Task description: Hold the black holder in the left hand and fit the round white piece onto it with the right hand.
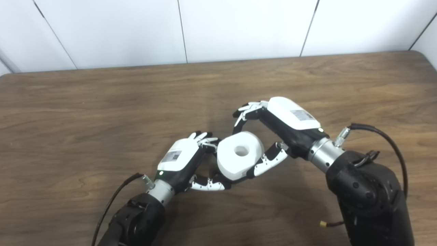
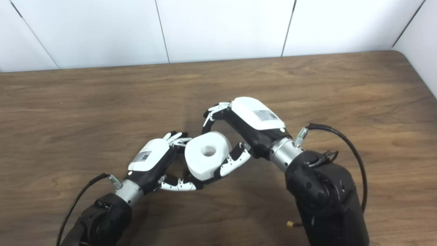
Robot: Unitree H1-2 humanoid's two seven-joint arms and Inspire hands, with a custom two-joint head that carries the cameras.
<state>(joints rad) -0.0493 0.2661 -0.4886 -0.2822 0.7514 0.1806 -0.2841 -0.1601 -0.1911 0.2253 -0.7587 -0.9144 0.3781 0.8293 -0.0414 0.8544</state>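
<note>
The round white piece (image 1: 239, 155), a thick roll with a centre hole, sits between both hands just above the table. My right hand (image 1: 273, 131) is shut on it, with fingers (image 1: 246, 111) over its far side and the thumb (image 1: 269, 160) on its near right side. My left hand (image 1: 186, 160) is closed at the roll's left side, fingers at its upper left edge and thumb (image 1: 208, 185) underneath. The black holder is almost wholly hidden by the roll. Only a dark sliver (image 1: 216, 176) shows between the left thumb and the roll.
The brown wooden table (image 1: 102, 112) reaches to a white panelled wall (image 1: 239, 27) at the back. Its right corner (image 1: 423, 54) is rounded. Black cables loop off both wrists, the right one (image 1: 392, 143) arching over the table.
</note>
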